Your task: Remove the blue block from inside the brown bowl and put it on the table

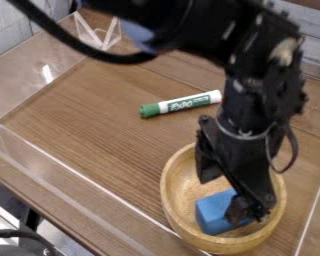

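Over brown bowl, robot hand angled down, fingers apart, nr blue block

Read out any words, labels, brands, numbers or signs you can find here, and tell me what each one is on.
Green-and-white marker: "EXPO" along the barrel.
Blue block: no writing on the part that shows.
Brown bowl: none that shows.
Nothing else in view carries text that can be read.
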`<state>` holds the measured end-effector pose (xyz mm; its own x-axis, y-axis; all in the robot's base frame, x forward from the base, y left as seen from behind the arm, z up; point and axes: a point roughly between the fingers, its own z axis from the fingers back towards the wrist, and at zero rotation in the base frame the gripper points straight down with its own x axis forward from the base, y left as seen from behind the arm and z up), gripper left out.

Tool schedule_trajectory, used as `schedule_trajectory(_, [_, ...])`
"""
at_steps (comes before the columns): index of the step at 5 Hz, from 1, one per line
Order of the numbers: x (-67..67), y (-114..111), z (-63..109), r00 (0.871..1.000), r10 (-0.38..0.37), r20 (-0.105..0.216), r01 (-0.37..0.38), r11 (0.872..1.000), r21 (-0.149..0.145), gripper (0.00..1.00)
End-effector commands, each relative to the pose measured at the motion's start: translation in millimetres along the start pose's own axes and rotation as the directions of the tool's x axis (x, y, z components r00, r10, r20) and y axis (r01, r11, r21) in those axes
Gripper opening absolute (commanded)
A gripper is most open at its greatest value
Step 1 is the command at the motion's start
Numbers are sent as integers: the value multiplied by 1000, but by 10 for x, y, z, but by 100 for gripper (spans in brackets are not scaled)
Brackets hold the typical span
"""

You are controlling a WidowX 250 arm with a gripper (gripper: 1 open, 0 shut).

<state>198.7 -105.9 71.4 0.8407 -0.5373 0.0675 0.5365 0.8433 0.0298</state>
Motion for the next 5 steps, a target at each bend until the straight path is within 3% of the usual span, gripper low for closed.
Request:
schedule_trajectory(1, [66, -5, -25, 998, -45, 53, 45, 999, 9, 100])
schedule_trajectory(5, [101, 74, -183, 994, -9, 111, 9, 1000, 5, 100])
